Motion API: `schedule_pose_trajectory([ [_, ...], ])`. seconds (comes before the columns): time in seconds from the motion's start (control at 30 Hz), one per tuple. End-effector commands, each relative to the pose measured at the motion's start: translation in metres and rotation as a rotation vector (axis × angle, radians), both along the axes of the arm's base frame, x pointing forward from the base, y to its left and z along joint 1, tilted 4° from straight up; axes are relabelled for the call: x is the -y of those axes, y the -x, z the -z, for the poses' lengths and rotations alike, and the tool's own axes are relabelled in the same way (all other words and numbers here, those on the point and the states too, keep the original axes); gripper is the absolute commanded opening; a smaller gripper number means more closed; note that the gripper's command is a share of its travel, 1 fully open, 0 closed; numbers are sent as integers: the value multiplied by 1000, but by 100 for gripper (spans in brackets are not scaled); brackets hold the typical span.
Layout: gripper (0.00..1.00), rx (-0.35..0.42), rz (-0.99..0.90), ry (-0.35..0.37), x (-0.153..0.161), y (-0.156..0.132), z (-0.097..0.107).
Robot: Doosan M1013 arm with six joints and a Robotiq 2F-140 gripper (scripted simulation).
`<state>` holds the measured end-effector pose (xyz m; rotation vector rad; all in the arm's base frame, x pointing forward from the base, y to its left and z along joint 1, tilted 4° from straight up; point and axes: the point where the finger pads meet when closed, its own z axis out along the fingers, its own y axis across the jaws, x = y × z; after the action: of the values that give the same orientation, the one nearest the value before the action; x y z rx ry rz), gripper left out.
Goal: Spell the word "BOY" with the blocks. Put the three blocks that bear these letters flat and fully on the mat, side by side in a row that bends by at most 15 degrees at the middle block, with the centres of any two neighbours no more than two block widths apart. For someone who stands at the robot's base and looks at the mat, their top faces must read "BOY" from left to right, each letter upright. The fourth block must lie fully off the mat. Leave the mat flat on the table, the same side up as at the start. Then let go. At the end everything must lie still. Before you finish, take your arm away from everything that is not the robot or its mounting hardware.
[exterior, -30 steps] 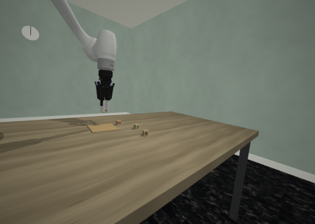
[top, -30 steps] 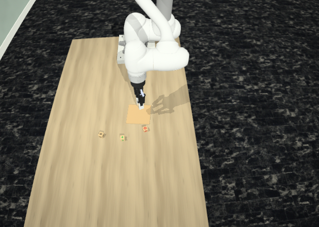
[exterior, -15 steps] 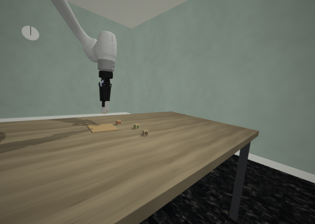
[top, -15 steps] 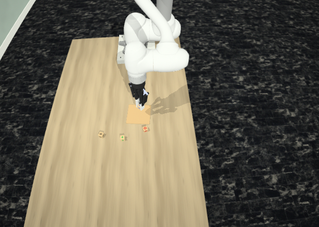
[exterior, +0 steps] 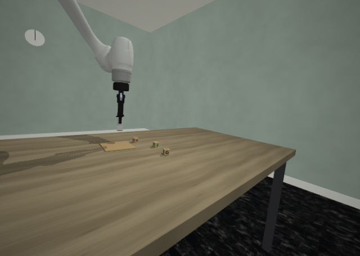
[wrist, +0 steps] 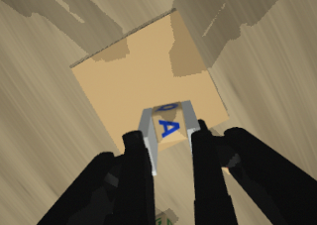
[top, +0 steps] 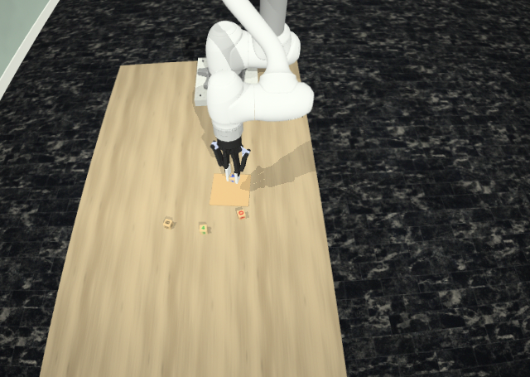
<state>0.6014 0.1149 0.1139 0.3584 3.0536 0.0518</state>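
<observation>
My gripper (top: pixel 232 180) (exterior: pixel 119 128) (wrist: pixel 169 119) is shut on a wooden block with blue letters (top: pixel 233 178) (wrist: pixel 168 128), above the mat (top: pixel 220 196) (exterior: pixel 117 146) (wrist: pixel 106 88). Its face towards the wrist camera shows a blue A; another blue letter is partly visible. A finger hides it in the exterior view. The red-lettered block (top: pixel 241 214) (exterior: pixel 135 139) lies off the mat, an O on top. The green-lettered block (top: pixel 203 228) (exterior: pixel 156 144) and the black-lettered block (top: pixel 168 223) (exterior: pixel 166 152) also lie on the table; the latter has a G on one side.
The wooden table (top: pixel 171 296) (exterior: pixel 87 195) carries the mat and loose blocks. The arm's base plate (top: pixel 200 97) stands at the table's far end in the top view. Arm shadows fall across the table and part of the mat.
</observation>
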Motion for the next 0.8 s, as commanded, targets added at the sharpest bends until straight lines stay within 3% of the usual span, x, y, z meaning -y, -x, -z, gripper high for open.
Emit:
schedule_pose_trajectory([
  [0.0,13,-1,-139,2,0,2,7],
  [0.77,13,17,-756,44,1,1,17],
])
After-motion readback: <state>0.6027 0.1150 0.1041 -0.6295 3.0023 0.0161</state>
